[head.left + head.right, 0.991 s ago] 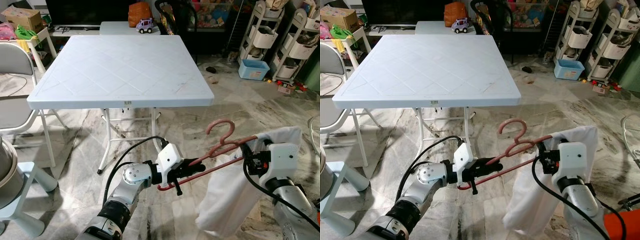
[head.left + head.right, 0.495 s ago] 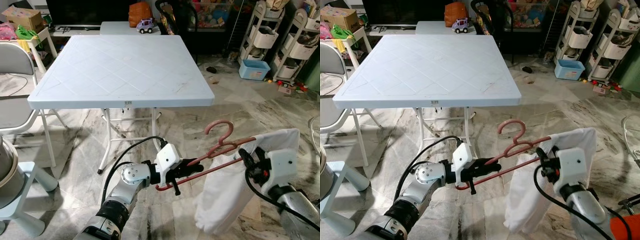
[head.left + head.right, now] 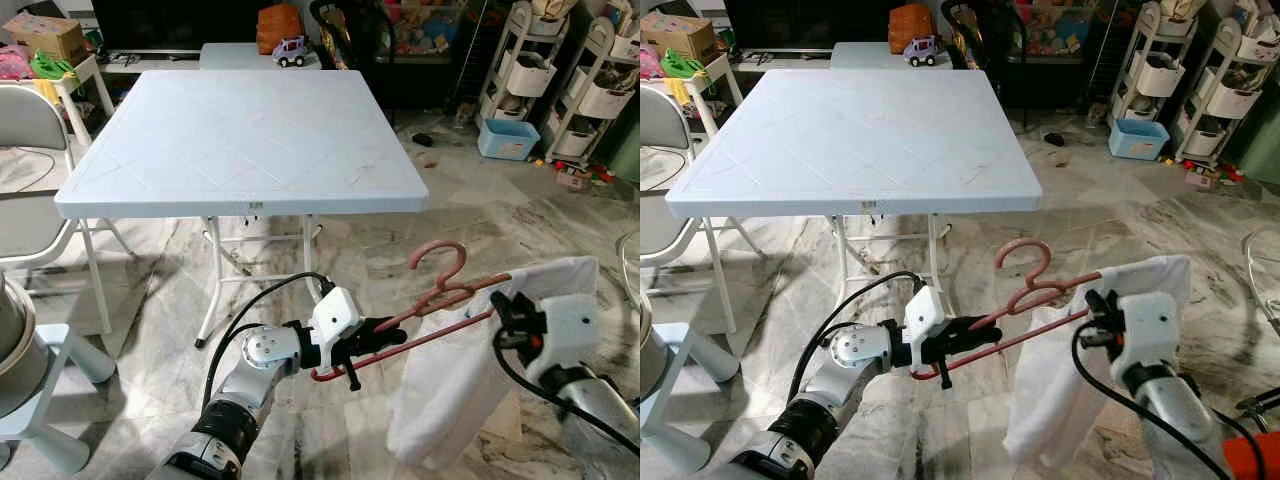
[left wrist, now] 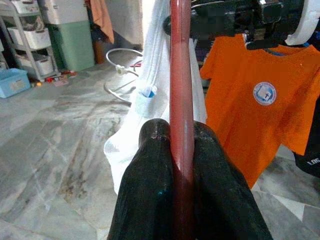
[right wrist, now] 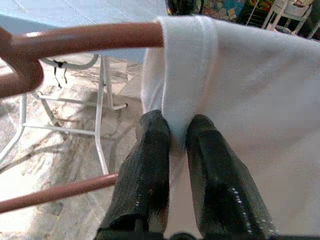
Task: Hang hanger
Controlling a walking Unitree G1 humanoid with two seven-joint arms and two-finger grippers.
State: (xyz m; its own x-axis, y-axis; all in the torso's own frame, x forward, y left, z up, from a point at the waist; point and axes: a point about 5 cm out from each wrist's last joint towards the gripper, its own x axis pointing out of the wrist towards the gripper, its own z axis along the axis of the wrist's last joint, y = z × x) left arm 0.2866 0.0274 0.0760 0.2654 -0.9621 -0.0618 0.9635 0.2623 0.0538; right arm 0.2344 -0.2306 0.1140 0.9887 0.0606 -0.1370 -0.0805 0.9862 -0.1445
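A pink hanger is held in the air between the two arms, low over the marble floor and nearer than the white folding table. Its left end is clamped between the closed fingers of the left gripper; in the left wrist view the bar is seen pinched tight between the two black pads. A white garment is draped over the hanger's right end and hangs down from it. The cloth is pinched by the right gripper, whose fingers are closed on a fold just beside the hanger's bar. The hook points upward, free of any rail.
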